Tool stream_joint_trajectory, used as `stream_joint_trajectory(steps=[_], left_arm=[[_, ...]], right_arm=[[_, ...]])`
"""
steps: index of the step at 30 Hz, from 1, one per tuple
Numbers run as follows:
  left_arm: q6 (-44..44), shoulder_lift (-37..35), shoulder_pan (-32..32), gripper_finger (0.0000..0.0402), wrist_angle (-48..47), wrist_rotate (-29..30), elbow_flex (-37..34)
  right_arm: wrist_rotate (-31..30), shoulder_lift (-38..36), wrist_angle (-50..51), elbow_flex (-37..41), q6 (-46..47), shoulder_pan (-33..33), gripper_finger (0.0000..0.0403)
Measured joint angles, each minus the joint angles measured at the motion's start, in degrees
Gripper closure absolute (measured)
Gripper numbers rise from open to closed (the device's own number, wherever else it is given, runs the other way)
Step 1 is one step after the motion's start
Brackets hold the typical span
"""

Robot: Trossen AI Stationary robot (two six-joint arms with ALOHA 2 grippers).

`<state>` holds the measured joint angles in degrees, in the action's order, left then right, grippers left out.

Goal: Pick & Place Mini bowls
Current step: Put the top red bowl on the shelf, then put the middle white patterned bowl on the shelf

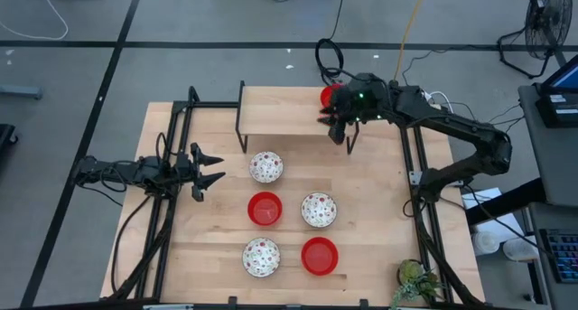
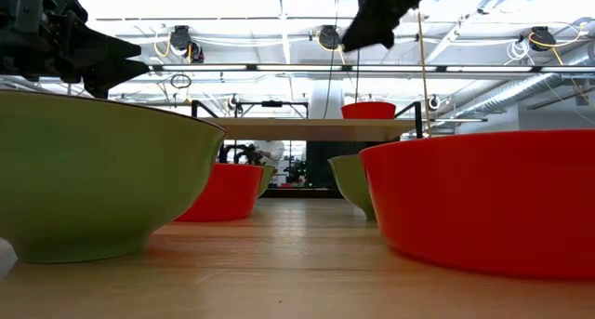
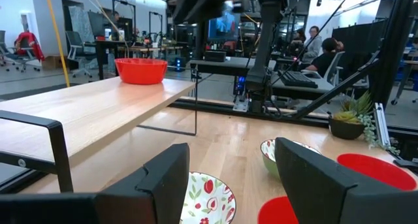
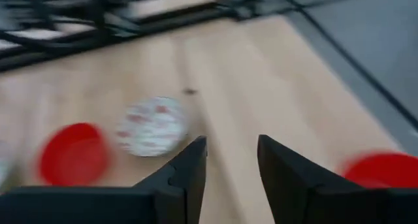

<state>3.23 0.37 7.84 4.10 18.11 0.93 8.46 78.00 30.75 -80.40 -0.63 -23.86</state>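
Pale wood tabletop point(image 1: 379, 229) carries five mini bowls in its middle and near half: speckled white bowls point(image 1: 265, 166) and red bowls point(image 1: 265, 208) lie well apart from one another. A sixth, a red bowl point(image 1: 329, 95), sits on the raised shelf point(image 1: 280, 111) at the far edge, close to the shelf's right end. The right gripper point(image 1: 341, 126) hangs just beside it, jaws parted with nothing between them. Risk lies there: a finger pulling away could clip the rim and drag that bowl off the shelf's end. The left gripper point(image 1: 213, 168) waits at the left edge, jaws spread and empty, near a speckled bowl it could nudge.
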Motion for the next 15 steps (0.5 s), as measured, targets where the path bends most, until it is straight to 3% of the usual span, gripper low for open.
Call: stream_joint_trajectory(steps=[7, 15], left_arm=[[0.0, 0.0, 0.0, 0.0172, 0.0, 0.0, 0.0], [0.0, 0.0, 0.0, 0.0172, 0.0, 0.0, 0.0]], right_arm=[[9.7, -0.4, -3.1, 0.0, 0.0, 7.2, 0.028], [9.8, -0.3, -4.8, 2.3, 0.2, 15.8, 0.0281]])
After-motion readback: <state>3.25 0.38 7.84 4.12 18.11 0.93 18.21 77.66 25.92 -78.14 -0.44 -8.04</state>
